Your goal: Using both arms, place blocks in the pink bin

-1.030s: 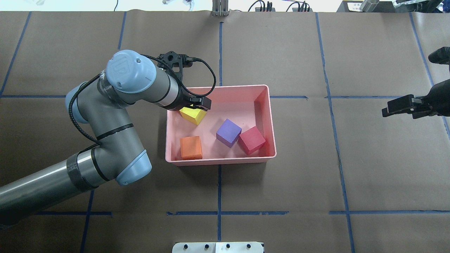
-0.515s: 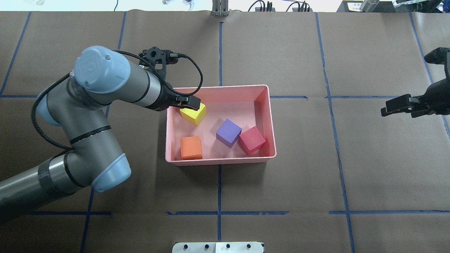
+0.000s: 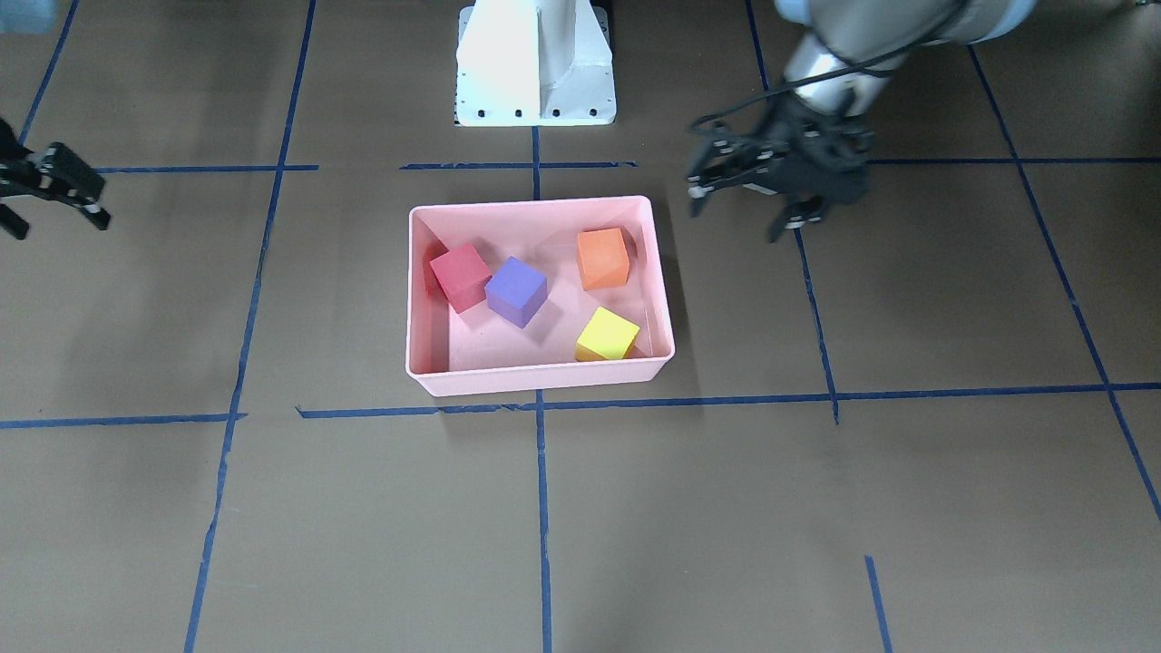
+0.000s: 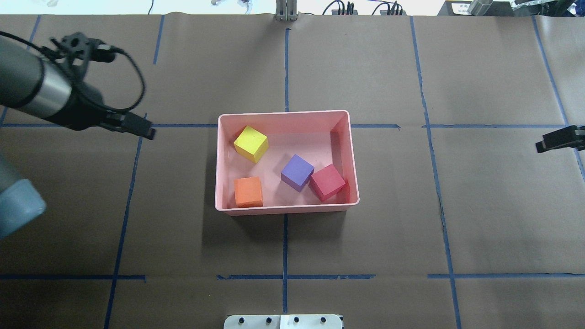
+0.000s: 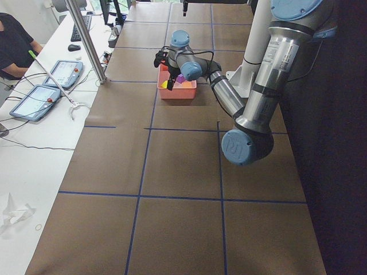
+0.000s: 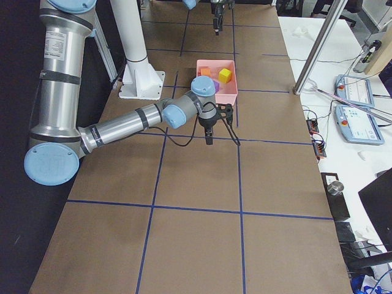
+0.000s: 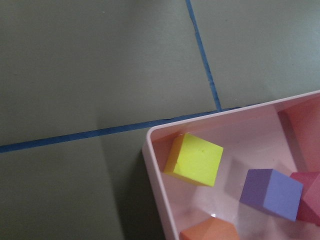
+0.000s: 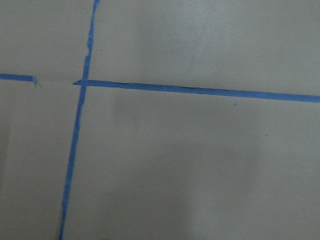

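The pink bin [image 4: 283, 113] sits mid-table and also shows in the front view [image 3: 535, 379]. All four blocks lie inside it, apart from both grippers: yellow-green [image 4: 251, 143], orange [image 4: 248, 192], purple [image 4: 297, 172] and red [image 4: 327, 182], the last two touching. My left gripper [image 4: 141, 128] hangs over bare table left of the bin; in the front view [image 3: 736, 213] its fingers are spread, open and empty. My right gripper [image 4: 546, 144] is at the far right edge, open and empty [image 3: 56, 222]. The left wrist view shows the bin's corner [image 7: 150, 150] with the yellow-green block [image 7: 195, 159].
The white pedestal base [image 3: 535, 63] stands on the robot's side of the bin. Blue tape lines [image 4: 285, 246] cross the brown table cover. A metal post [image 5: 86, 40] and a side desk with tablets [image 5: 43, 94] lie beyond the table's far edge.
My left arm has drawn back to the left, from over the yellow-green block to well clear of the bin. The block stays in the bin. My right gripper has moved farther right.
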`<state>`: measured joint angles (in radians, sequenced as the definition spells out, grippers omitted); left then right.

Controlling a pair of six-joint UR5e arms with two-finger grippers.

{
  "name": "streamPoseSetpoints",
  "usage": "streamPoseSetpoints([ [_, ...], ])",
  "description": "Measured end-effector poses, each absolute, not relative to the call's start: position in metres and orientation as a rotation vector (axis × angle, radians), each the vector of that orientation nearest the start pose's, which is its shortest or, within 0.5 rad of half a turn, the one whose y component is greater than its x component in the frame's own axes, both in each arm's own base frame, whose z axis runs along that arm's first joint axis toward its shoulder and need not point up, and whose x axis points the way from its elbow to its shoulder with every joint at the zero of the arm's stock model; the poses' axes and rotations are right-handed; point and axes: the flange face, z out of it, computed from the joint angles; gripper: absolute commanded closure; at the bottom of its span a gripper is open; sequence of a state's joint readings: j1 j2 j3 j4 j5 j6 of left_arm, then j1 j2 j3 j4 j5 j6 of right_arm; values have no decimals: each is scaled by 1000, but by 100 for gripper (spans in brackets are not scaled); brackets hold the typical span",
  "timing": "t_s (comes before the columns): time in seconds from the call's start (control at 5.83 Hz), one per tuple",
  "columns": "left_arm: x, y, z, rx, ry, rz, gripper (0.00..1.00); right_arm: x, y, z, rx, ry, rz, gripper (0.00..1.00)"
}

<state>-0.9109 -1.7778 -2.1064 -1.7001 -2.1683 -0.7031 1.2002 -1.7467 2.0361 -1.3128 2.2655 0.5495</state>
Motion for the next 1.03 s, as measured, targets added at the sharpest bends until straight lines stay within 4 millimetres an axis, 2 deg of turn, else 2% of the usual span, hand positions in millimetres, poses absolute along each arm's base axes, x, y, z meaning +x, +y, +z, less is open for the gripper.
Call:
streamPoseSetpoints([
  [0.17, 187, -437, 351, 307, 897, 310, 1, -47, -422, 520, 176, -835, -50, 0],
  [0.34, 124, -430, 412, 306, 834, 375, 1, -13, -409, 552, 184, -832, -81, 0],
  [0.51, 60, -426, 470, 294, 767, 415, 0, 7, -390, 576, 184, -823, -115, 0],
  [0.69, 1, -422, 525, 236, 735, 405, 0, 16, -374, 591, 174, -825, -142, 0],
  [0.86, -49, -413, 572, 158, 755, 317, 0, 22, -367, 597, 163, -836, -159, 0],
  [1.03, -89, -401, 612, 97, 789, 203, 0, 29, -364, 600, 147, -840, -174, 0],
])
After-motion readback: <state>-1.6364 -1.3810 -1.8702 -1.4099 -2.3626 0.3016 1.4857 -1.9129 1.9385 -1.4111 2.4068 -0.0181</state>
